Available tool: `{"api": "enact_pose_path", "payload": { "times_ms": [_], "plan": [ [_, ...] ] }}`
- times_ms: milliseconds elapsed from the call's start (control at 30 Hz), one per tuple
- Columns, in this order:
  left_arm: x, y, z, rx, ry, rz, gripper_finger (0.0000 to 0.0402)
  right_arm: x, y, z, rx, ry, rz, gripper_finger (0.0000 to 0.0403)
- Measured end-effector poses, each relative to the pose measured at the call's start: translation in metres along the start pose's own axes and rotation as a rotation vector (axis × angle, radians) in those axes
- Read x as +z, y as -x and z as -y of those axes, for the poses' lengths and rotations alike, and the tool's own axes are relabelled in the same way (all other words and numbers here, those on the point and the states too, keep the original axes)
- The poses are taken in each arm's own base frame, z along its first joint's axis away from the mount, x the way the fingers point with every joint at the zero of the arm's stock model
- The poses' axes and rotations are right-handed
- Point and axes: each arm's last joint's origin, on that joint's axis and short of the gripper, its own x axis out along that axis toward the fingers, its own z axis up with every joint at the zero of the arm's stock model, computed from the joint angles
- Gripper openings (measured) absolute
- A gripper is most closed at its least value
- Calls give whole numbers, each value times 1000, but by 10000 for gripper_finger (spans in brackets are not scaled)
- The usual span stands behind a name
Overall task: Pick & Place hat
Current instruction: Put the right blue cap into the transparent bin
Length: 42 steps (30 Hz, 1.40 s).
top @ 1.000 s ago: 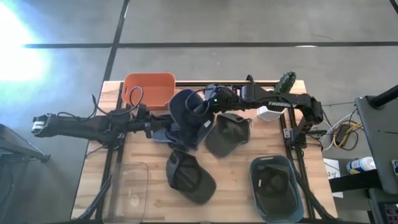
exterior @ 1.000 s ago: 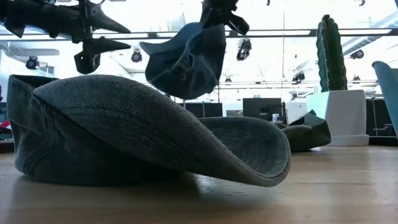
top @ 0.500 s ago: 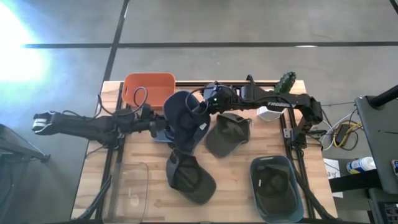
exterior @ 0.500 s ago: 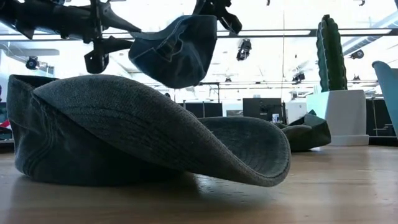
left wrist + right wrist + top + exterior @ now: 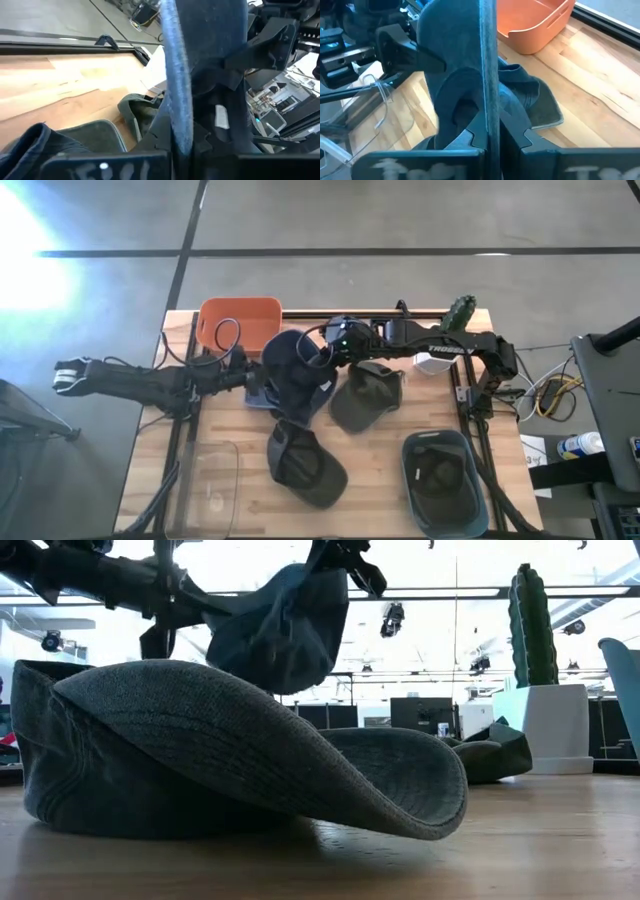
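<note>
Blue hat (image 5: 296, 365) hangs above the table just in front of the orange bin (image 5: 240, 322), brim pinched edge-on in the right gripper (image 5: 335, 343); I read this as a lift for carrying. Left gripper (image 5: 252, 378) also closed on its brim, bin-side, probably steadying or taking over. Other hats lie further from the bin.

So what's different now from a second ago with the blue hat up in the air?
The right gripper still holds the blue hat up, and has barely moved it. The left gripper has moved in and now touches the hat. The other hats stayed put.
</note>
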Motion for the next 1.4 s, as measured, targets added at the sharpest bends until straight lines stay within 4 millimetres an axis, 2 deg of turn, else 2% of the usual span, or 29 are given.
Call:
{"api": "enact_pose_path", "payload": {
  "times_ms": [133,300,433,567,700,867,1033,1200,1300,1400],
  "plan": [
    [0,0,0,8,-11,11,8,-1,0,0,12,4,-15,45],
    [2,3,1,14,28,2,6,-1,3,0,30,7,-34,109],
    [21,9,18,-34,67,-38,5,0,15,1,33,33,-31,164],
    [49,24,44,71,-49,-215,5,-1,31,3,25,81,-40,202],
    [68,42,59,222,-207,-520,5,3,47,9,8,109,-21,219],
    [90,57,85,131,-234,-802,7,7,51,14,4,134,-8,223],
    [102,67,110,3,-206,-981,11,9,50,17,-3,142,-4,224],
    [94,80,116,67,-274,-1187,6,8,49,16,1,148,-10,224],
    [79,81,116,131,-297,-1311,7,9,49,16,0,147,-9,224],
    [57,78,119,124,-331,-1390,7,9,49,17,-4,144,-7,224]
  ]
}}
